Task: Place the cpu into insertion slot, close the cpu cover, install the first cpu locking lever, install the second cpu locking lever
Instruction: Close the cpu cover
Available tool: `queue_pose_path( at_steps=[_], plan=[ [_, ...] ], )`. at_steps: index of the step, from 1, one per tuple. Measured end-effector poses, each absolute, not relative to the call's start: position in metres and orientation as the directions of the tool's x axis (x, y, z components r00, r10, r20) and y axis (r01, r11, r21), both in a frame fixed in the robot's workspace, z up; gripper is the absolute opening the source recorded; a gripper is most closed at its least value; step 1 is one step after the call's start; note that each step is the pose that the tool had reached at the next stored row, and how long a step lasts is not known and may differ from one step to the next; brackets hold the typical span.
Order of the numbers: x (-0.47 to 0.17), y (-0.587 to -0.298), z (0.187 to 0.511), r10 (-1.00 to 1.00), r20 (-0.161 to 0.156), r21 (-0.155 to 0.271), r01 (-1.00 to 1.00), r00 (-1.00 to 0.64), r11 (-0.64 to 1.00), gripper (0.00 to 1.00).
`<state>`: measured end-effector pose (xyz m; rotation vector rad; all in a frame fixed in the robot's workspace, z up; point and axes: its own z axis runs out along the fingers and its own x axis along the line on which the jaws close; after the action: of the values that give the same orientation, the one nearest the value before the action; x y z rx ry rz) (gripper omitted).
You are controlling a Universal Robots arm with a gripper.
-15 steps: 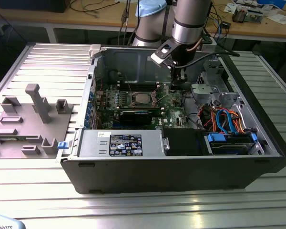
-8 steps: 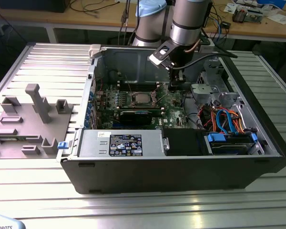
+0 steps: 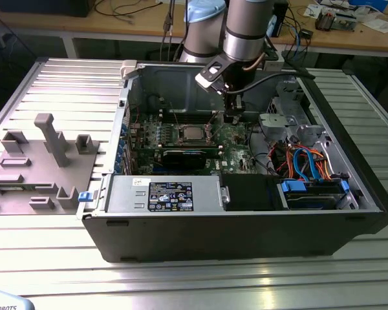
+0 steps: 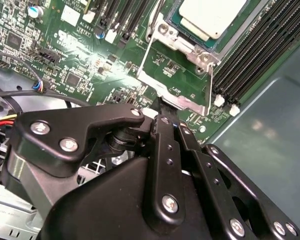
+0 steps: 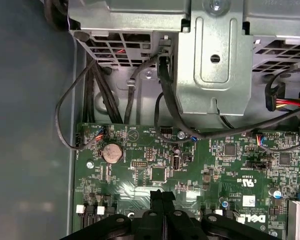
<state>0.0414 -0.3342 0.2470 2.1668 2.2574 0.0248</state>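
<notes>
While cpu (image 4: 210,17) sits seated in insertion slot (image 4: 187,46), cpu cover (image 4: 176,96) stands swung open off slot, toward me. My gripper (image 4: 165,112): fingers pressed together, nothing visibly held, tips at cover's free edge, contact unclear. Open cover lies between tips and slot; slot straight beyond cover's hinge side.

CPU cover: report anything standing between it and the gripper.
Nothing visible does. In the second wrist view the gripper, with its tips together, sits right at the free edge of the open cpu cover, which is swung away from the seated cpu.
</notes>
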Motion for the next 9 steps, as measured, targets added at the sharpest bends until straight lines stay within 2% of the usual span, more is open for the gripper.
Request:
queue_pose_path(
  at_steps=[9],
  plan=[
    [0.026,-0.334,0.247,0.999,0.002,0.025,0.999,-0.041,0.041,0.11]
  ],
)
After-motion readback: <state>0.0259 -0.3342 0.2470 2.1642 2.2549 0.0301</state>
